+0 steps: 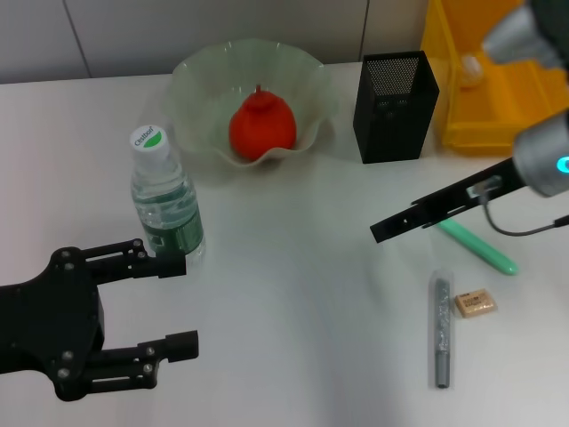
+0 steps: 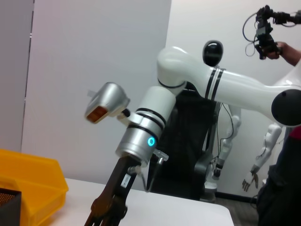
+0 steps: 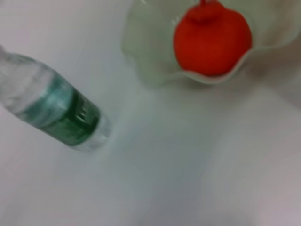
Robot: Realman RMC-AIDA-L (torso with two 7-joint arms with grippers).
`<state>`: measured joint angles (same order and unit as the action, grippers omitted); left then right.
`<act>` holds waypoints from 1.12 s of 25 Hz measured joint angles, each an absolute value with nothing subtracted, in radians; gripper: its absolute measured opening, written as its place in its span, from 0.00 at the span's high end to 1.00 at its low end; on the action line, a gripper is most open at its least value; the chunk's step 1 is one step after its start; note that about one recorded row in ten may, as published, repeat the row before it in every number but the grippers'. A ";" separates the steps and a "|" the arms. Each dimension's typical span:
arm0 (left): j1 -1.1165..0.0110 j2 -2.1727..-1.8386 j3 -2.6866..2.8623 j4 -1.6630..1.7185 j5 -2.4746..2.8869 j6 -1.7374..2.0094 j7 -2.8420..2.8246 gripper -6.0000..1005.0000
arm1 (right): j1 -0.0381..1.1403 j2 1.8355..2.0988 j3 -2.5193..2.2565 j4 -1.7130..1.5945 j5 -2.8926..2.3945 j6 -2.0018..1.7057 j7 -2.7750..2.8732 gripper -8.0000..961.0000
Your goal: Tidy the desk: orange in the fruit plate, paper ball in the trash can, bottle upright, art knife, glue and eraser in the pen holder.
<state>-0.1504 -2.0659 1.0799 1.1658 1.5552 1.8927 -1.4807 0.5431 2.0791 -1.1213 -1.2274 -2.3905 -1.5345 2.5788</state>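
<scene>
In the head view the orange (image 1: 262, 127) lies inside the fruit plate (image 1: 197, 84) at the upper middle of the frame, and the bottle (image 1: 164, 203) stands upright on the white desk (image 1: 293, 294) at the left of centre, its white cap up. The left gripper (image 1: 176, 302) sits at the lower left with its two black fingers spread wide apart and nothing between them; the upper finger tip is just beside the base of the bottle. The pen holder (image 1: 396, 107) stands right of the plate, and the trash can (image 1: 498, 98) fills the upper right corner with the paper ball (image 1: 470, 68) lying inside it. The right gripper (image 1: 384, 229) reaches in from the right edge at mid height, seen side-on as a thin dark bar, so I cannot tell whether it is parted or closed. Below it lie a green glue stick (image 1: 480, 246), the eraser (image 1: 474, 304) and the grey art knife (image 1: 441, 331), all on the desk at the lower right. In the left wrist view the right arm (image 2: 188, 94) crosses the frame, its dark gripper at the bottom centre, with the yellow bin at the lower left. In the right wrist view the orange sits in the plate at the upper right and the bottle shows at the left.
</scene>
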 joint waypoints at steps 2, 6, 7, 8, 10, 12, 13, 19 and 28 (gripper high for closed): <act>-0.150 -2.066 1.082 1.163 1.556 1.890 -1.468 0.26 | 0.551 2.080 -1.183 -1.230 -2.428 -1.494 2.625 0.28; -0.150 -2.064 1.077 1.163 1.556 1.887 -1.455 0.26 | 0.571 2.080 -1.271 -1.226 -2.489 -1.406 2.685 0.28; -0.150 -2.064 1.075 1.163 1.556 1.887 -1.454 0.26 | 0.578 2.080 -1.287 -1.226 -2.503 -1.389 2.699 0.28; -0.150 -2.064 1.073 1.163 1.556 1.887 -1.453 0.26 | 0.586 2.080 -1.301 -1.225 -2.519 -1.374 2.711 0.28; -0.151 -2.064 1.072 1.163 1.556 1.887 -1.452 0.26 | 0.605 2.080 -1.317 -1.226 -2.566 -1.358 2.745 0.28; -0.153 -2.066 1.072 1.163 1.556 1.885 -1.452 0.26 | 0.623 2.081 -1.332 -1.235 -2.612 -1.359 2.781 0.29; -0.154 -2.067 1.072 1.162 1.556 1.884 -1.452 0.26 | 0.628 2.081 -1.340 -1.242 -2.629 -1.362 2.800 0.29; -0.160 -2.070 1.075 1.148 1.552 1.879 -1.460 0.26 | 0.631 2.082 -1.370 -1.300 -2.705 -1.417 2.903 0.29; -0.168 -2.069 1.071 1.134 1.547 1.879 -1.461 0.26 | 0.616 2.079 -1.327 -1.391 -2.709 -1.626 2.774 0.29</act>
<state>-0.1681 -2.0693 1.0715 1.1341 1.5468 1.8788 -1.4613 0.6156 2.0791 -1.3268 -1.3910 -2.7090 -1.6258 2.7744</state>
